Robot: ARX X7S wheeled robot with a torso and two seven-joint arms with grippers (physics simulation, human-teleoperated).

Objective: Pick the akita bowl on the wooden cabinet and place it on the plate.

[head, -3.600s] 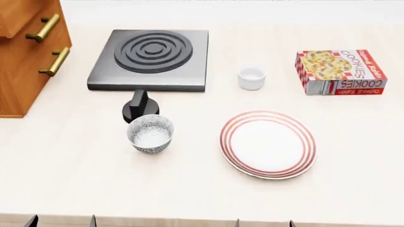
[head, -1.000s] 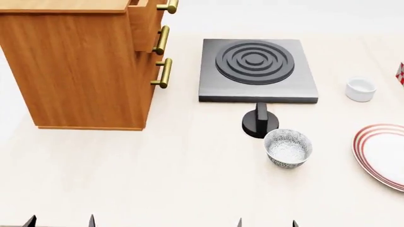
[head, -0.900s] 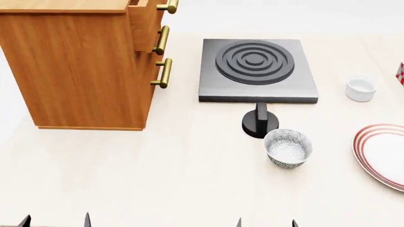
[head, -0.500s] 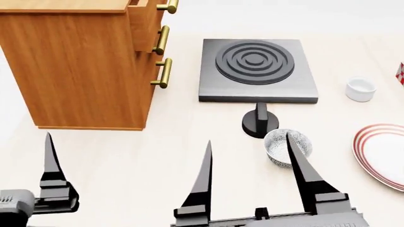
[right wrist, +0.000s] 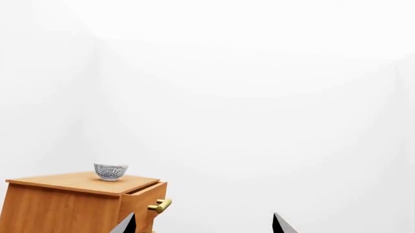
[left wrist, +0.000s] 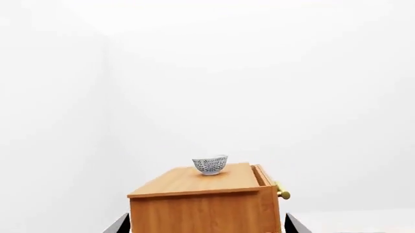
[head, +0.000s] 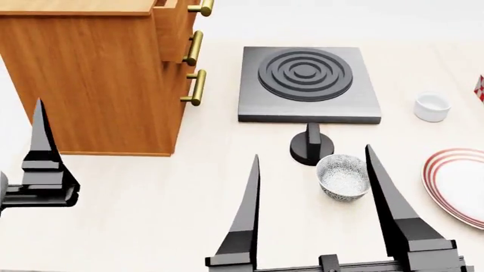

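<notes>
the left gripper shows at the left edge of the head view, raised above the table. only one dark pointed finger is in frame there; the left wrist view shows both finger tips at its lower corners, spread wide with nothing between them.

the wooden cabinet stands at the left of the table, its brass-coloured bar handles facing the stove. in the head view its top is cut off by the frame edge. in both wrist views the akita bowl stands upright on the cabinet top, toward the far edge, and the top drawer stands slightly pulled out.

the black stove, a square plate with concentric rings, lies just beside the cabinet. its round black knob sits on the table in front of it.

the right gripper is raised in the lower centre of the head view, jaws spread wide and empty. a second speckled bowl stands on the table and appears between the two fingers in this view, just beside the knob.

a small white cup stands right of the stove. the plate lies on the table at the right edge, partly cut off, near the second speckled bowl but apart from it. a sliver of a red box shows at the right edge.
</notes>
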